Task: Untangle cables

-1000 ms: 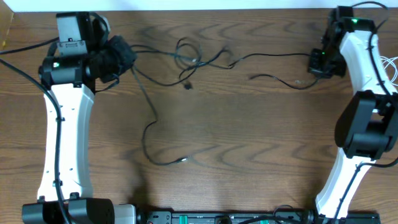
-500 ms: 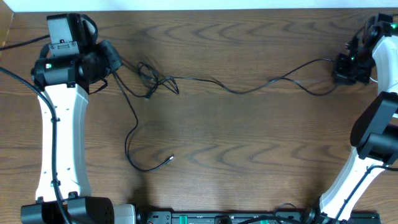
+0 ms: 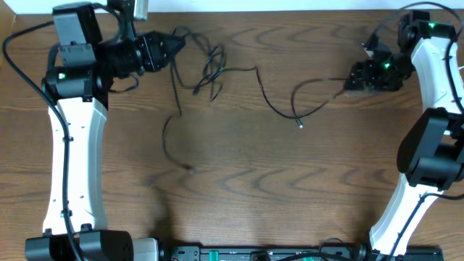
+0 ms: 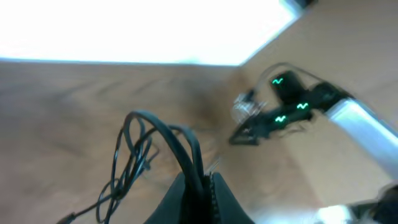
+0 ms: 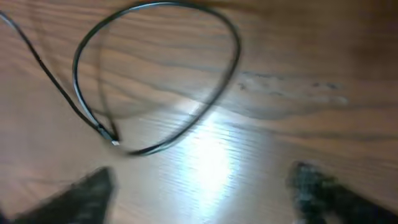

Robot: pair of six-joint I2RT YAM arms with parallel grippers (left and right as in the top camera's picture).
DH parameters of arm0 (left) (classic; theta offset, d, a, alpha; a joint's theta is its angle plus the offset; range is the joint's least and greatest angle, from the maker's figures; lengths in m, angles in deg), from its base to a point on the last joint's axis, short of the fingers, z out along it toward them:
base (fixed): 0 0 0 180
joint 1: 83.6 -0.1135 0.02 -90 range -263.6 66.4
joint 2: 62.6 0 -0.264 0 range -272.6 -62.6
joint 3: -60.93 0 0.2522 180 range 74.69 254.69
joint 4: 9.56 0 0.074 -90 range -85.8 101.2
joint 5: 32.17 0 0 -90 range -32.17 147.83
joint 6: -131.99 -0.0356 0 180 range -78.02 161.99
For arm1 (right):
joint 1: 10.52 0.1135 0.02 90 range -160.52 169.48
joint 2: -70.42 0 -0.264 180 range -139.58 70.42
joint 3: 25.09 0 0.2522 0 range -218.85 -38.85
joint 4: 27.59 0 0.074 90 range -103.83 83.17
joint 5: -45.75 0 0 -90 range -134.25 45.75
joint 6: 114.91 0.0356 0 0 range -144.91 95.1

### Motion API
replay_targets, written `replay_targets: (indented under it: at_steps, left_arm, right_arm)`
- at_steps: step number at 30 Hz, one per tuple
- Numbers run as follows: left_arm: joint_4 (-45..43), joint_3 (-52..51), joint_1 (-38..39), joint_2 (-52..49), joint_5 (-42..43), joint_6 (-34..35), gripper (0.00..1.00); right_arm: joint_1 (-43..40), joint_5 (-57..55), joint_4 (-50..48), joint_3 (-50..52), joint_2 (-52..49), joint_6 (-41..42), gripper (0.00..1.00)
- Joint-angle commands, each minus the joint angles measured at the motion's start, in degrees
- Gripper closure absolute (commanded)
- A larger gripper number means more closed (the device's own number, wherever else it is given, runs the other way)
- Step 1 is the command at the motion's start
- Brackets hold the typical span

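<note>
Black skinny cables (image 3: 210, 69) sit in a loose loopy tangle near the wood-grain tabletop's (image 3: 239, 181) far edge. Left gripper (image 4: 200, 180) pinches one, right gripper (image 5: 199, 190) is spread wide, empty.

No text, label, brand name or number could be read in any view. The green marks on the right arm (image 4: 297, 107), seen from the left wrist camera, were blurred streaks of light, not letters. The small green lamp on the left arm (image 3: 65, 80) bore no characters either.
</note>
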Motion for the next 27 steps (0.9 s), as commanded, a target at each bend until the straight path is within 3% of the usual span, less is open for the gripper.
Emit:
replay_targets:
  at_steps: [1, 7, 11, 23, 27]
  left_arm:
    - [-6.21, 0.22, 0.39, 0.55, 12.04, 10.25, 0.92]
    - [-19.63, 0.22, 2.82, 0.55, 12.13, 23.82, 0.92]
    - [-23.91, 0.22, 4.2, 0.55, 11.43, 29.09, 0.92]
    - [-24.02, 0.22, 4.96, 0.55, 10.23, 34.93, 0.92]
    - [-24.02, 0.22, 4.96, 0.55, 10.23, 35.39, 0.93]
  right_arm:
    - [1.95, 9.09, -0.63, -2.84, 6.64, -6.78, 0.01]
    - [6.34, 17.46, -3.78, -2.84, 10.14, -9.86, 0.01]
    - [10.62, 24.44, -4.5, -2.84, 10.32, -15.52, 0.02]
    - [23.98, 16.55, -12.17, -2.12, 9.11, -17.99, 0.08]
    - [26.08, 16.17, -13.92, -2.12, 6.47, -17.75, 0.17]
